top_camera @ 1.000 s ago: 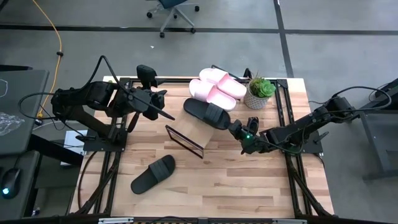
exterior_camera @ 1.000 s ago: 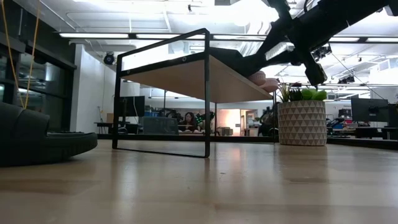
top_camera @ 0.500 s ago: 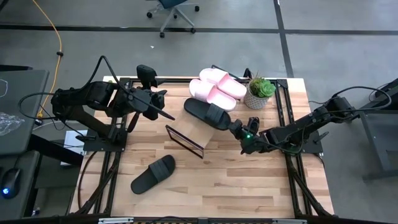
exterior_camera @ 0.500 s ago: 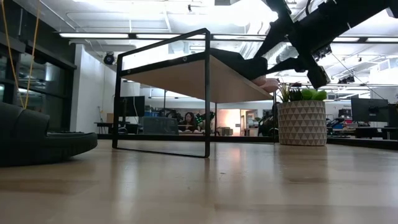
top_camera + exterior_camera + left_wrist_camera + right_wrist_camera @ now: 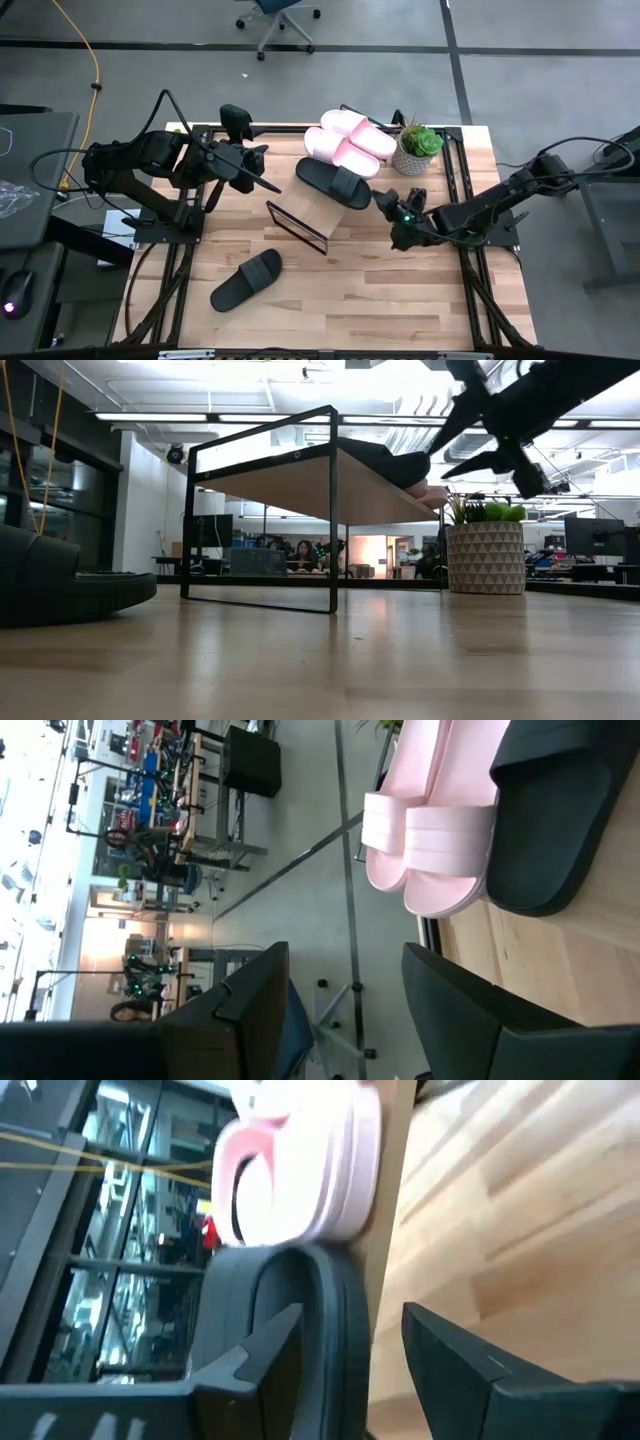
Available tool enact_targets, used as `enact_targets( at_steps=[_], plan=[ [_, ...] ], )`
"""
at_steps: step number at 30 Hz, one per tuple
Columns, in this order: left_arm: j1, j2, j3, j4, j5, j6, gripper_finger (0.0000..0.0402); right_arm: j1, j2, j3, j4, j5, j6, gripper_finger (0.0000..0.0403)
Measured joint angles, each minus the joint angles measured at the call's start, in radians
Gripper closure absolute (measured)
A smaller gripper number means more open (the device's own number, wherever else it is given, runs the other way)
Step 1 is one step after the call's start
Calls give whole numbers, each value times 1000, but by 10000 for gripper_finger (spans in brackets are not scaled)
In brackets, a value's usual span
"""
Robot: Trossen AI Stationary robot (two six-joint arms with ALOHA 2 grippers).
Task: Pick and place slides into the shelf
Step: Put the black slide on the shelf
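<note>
One black slide (image 5: 335, 182) lies sole down on the slanted shelf (image 5: 300, 218), beside two pink slides (image 5: 350, 140) at the shelf's far end. In the low view the black slide (image 5: 385, 460) tops the board. A second black slide (image 5: 247, 280) rests on the table near its near-left part. My right gripper (image 5: 396, 202) is open, just right of the shelved black slide and clear of it; its wrist view shows the slide (image 5: 285, 1295) ahead of the gripper (image 5: 350, 1320). My left gripper (image 5: 268, 184) waits open at the shelf's left; its gripper (image 5: 345, 955) faces the slides.
A potted plant (image 5: 417, 148) stands on the table right of the pink slides, close behind my right arm. Bare planks (image 5: 380, 290) stretch across the near half of the table. People sit in the room beyond (image 5: 300, 552).
My right gripper has drawn back from the black slide's end toward the table's right, leaving a gap where its fingers met the slide before. The slide has stayed on the shelf.
</note>
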Motion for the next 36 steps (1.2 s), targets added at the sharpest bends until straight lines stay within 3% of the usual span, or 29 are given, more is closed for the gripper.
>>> enact_targets(
  at_steps=[8, 12, 17, 25, 29, 36],
  plan=[
    [0, 0, 0, -27, 27, 0, 218, 21, -150, 0, -196, 75, -10, 242],
    [0, -1, 0, -63, 55, 0, 218, 22, -239, 0, -216, 123, -143, 242],
    [0, -25, 0, -97, 78, -19, 218, 28, -358, 0, -215, 100, -370, 242],
    [0, -120, 0, -114, 336, -364, 218, 80, -506, 0, -71, -171, -841, 242],
    [0, -159, 0, -165, 463, -555, 218, 81, -535, 0, -64, -253, -907, 242],
    [-60, -253, -54, -221, 567, -954, 218, 81, -537, 0, -120, -311, -952, 242]
  ],
)
